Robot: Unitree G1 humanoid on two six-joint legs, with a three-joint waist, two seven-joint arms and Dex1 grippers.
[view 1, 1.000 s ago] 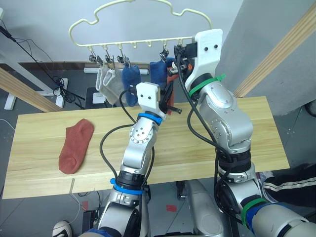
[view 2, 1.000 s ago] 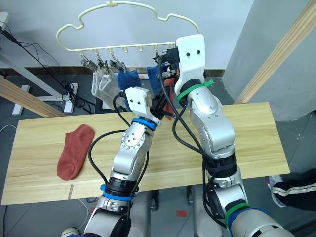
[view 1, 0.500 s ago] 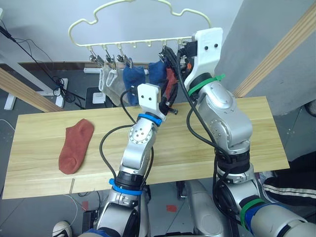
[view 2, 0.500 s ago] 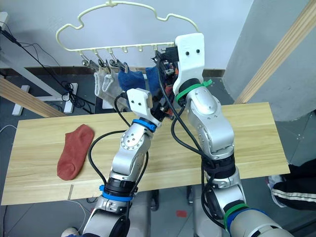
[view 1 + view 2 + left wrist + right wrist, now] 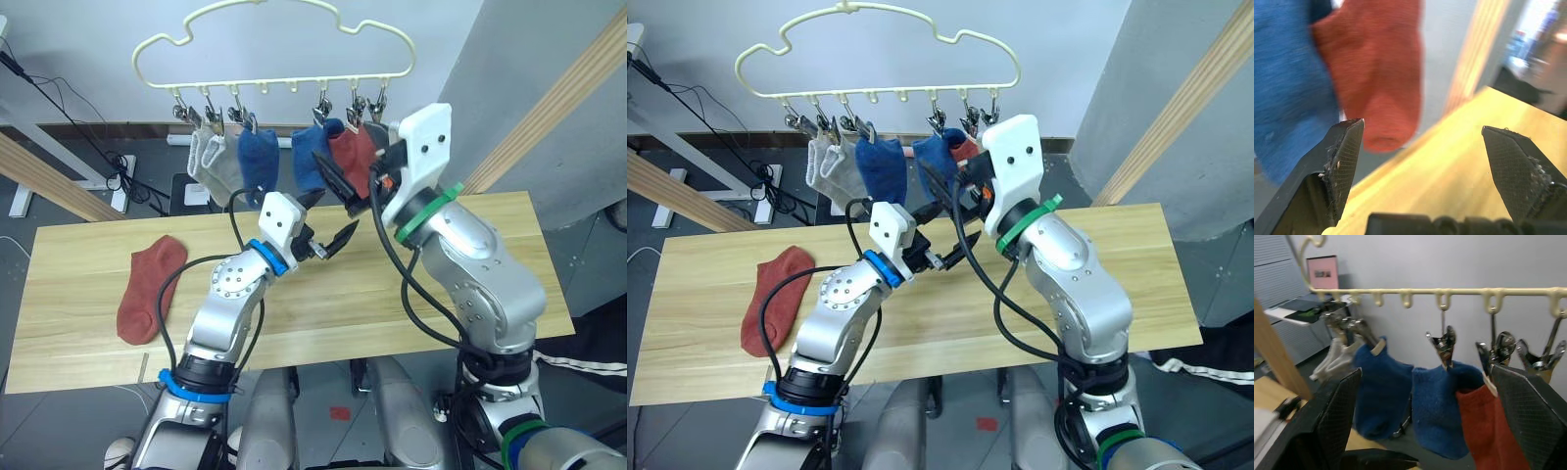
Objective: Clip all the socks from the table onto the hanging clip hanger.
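Observation:
The pale-yellow clip hanger [image 5: 274, 29] hangs above the table's far edge. From its clips hang two light grey socks [image 5: 217, 162], two blue socks [image 5: 259, 162] and one rust-red sock [image 5: 353, 152]. Another rust-red sock [image 5: 149, 289] lies flat on the left of the table [image 5: 470, 255]. My left gripper [image 5: 328, 220] is open and empty, just below and in front of the hanging red sock [image 5: 1383, 73]. Beside that sock [image 5: 1488, 431], my right gripper [image 5: 362, 181] is also open and empty, facing the row of clips [image 5: 1444, 340].
The clip at the hanger's right end [image 5: 378, 98] holds nothing. Slanted wooden poles stand at the right [image 5: 558, 98] and the left [image 5: 49, 176]. Cables and a power strip [image 5: 122, 181] lie on the floor behind the table.
Both grippers have opened, the right letting go of the clip and the left of the rust-red sock, which now hangs from its clip. Both arms have moved back a little from the hanger.

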